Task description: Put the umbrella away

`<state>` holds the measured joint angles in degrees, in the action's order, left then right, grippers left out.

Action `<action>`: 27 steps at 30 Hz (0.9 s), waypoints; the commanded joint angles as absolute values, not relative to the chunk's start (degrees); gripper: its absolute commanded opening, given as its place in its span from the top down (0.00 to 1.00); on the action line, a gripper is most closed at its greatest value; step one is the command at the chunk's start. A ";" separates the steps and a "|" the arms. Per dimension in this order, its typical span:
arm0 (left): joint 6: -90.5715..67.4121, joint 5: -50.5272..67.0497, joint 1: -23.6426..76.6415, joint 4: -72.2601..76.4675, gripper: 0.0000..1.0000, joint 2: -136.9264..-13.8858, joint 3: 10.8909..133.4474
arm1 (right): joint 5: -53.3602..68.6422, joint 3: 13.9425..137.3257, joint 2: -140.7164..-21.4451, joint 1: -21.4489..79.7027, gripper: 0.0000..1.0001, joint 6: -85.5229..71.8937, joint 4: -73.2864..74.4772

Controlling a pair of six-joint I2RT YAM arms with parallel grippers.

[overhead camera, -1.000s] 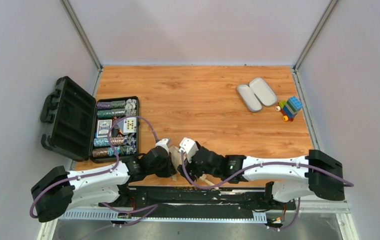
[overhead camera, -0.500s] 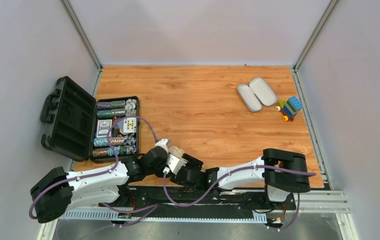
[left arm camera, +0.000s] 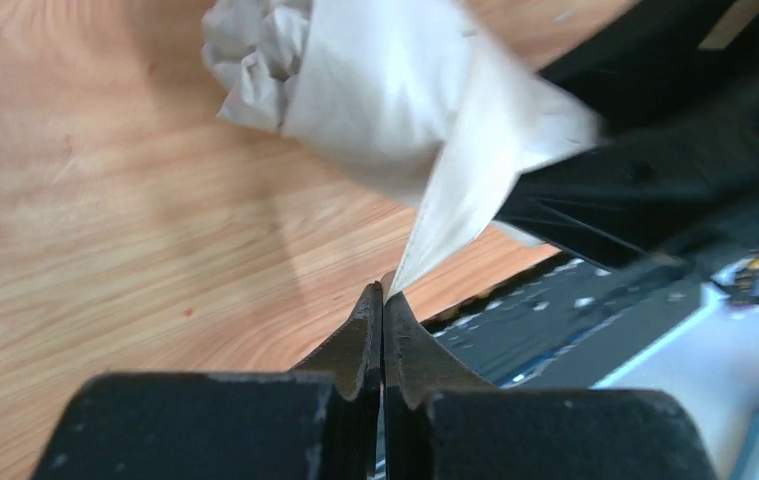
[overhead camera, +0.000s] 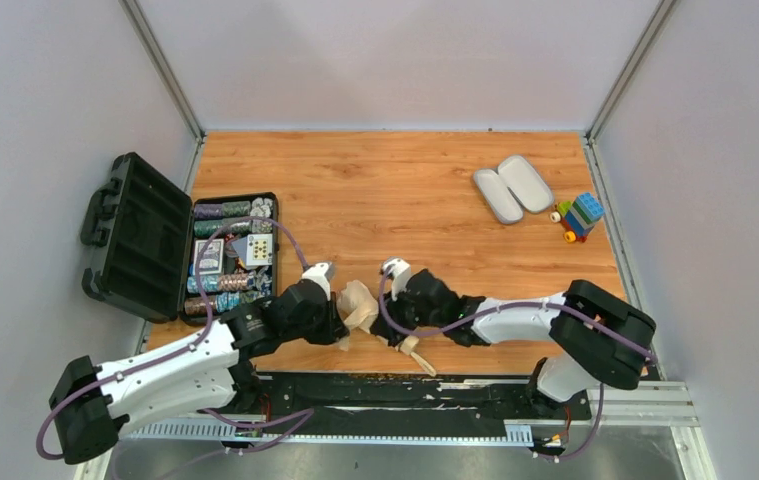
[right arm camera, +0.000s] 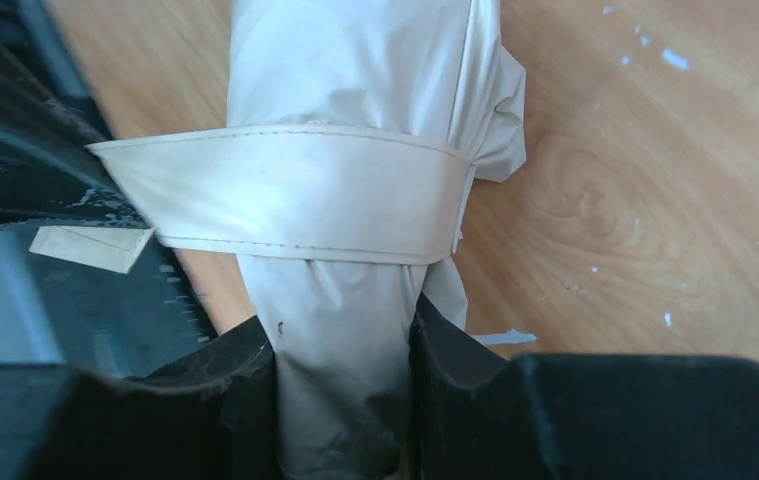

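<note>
The beige folded umbrella lies near the table's front edge between my two grippers, its pale handle pointing toward the bases. In the left wrist view the umbrella sits just ahead, and my left gripper is shut on the tip of its strap, which is pulled taut. My right gripper is shut on the umbrella body, with fabric filling the space between its fingers. The strap is wrapped around the bundle just beyond them. In the top view the left gripper and right gripper flank the umbrella.
An open black case holding poker chips and cards stands at the left. A lilac-grey hard case, open in two halves, and a toy of coloured blocks lie at the back right. The black base rail runs just below the table's edge.
My right arm has moved down and slightly to the right and its gripper has closed on the umbrella body. The left gripper has stayed shut and shifted slightly away from the bases with the strap.
</note>
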<state>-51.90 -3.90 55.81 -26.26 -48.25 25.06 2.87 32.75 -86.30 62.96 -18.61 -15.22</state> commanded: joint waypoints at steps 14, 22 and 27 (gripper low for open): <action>-54.54 -1.08 59.73 -14.48 1.00 -58.30 14.96 | 46.61 18.02 -115.67 43.62 1.00 -71.36 -79.31; -53.92 -4.37 59.67 -15.52 1.00 -58.47 14.94 | 39.04 20.06 -100.86 43.94 0.53 -52.54 -44.76; -53.55 -5.51 59.63 -15.57 1.00 -59.32 15.37 | 30.98 25.21 -87.50 43.95 0.46 -37.61 -18.36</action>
<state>-54.76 -2.11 59.42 -7.70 -57.54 17.02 40.40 21.19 -95.94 44.49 -51.07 -42.87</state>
